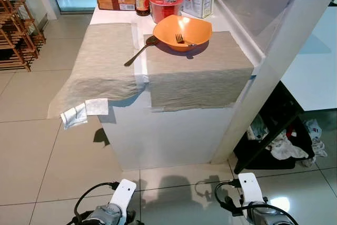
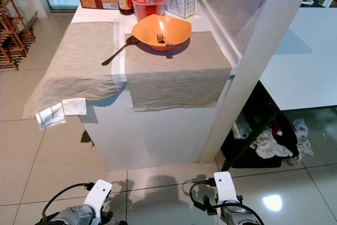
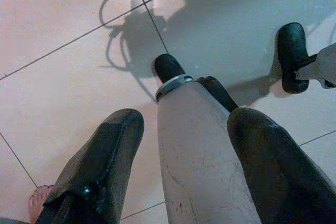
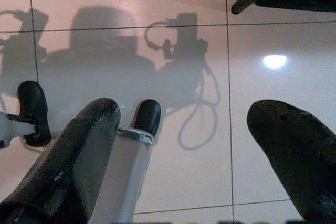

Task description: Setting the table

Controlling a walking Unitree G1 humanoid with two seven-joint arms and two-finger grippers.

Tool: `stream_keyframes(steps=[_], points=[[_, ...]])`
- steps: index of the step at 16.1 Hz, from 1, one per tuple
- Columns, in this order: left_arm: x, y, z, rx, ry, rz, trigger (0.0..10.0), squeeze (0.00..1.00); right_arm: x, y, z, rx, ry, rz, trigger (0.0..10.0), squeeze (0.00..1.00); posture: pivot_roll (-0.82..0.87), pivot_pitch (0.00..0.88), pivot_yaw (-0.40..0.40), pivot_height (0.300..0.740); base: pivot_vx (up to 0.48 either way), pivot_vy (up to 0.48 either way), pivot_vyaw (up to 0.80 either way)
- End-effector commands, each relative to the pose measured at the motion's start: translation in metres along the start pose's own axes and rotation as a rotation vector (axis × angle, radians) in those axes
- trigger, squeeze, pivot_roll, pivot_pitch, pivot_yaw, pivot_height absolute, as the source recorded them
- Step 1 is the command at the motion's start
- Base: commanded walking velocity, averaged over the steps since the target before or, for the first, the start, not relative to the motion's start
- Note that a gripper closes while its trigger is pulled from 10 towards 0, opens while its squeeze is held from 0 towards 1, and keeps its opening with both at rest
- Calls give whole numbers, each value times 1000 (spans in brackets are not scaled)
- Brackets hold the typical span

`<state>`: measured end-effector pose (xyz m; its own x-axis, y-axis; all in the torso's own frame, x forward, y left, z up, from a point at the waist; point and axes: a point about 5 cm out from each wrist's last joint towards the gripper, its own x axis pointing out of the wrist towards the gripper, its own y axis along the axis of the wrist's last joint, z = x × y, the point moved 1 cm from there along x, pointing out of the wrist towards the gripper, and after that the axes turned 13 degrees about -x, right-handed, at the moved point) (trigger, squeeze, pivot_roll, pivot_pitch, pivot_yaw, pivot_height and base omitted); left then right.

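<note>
Both hands, left hand (image 3: pixel 184 182) and right hand (image 4: pixel 184 156), hung low over floor tiles, fingers spread, holding nothing. Well ahead and above them on surface (image 1: pixel 210 22): two placemats (image 1: pixel 197 69), orange bowl (image 1: pixel 182 31) containing fork (image 1: pixel 181 39), spoon (image 1: pixel 141 50) beside. Setting judged partly done.

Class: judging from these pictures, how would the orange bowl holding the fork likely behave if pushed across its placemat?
The orange bowl looks like light plastic, so it would probably slide easily. The cloth placemat might bunch under it. The fork lies loose inside and would likely rattle or shift.
</note>
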<state>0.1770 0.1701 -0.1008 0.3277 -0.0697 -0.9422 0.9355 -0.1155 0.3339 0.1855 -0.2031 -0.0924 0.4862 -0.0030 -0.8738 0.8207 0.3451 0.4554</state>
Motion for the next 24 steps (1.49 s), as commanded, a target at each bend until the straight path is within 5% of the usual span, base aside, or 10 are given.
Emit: stream_keyframes(steps=[1, 24], points=[[0, 4, 1, 18, -4, 10, 10000, 0, 0, 6, 4, -32, 6, 9, 10000, 0, -73, 0, -1, 740, 0, 0, 0], [0, 4, 1, 34, -4, 11, 10000, 0, 0, 5, 4, -16, -5, 9, 10000, 0, -68, 0, -8, 740, 0, 0, 0]])
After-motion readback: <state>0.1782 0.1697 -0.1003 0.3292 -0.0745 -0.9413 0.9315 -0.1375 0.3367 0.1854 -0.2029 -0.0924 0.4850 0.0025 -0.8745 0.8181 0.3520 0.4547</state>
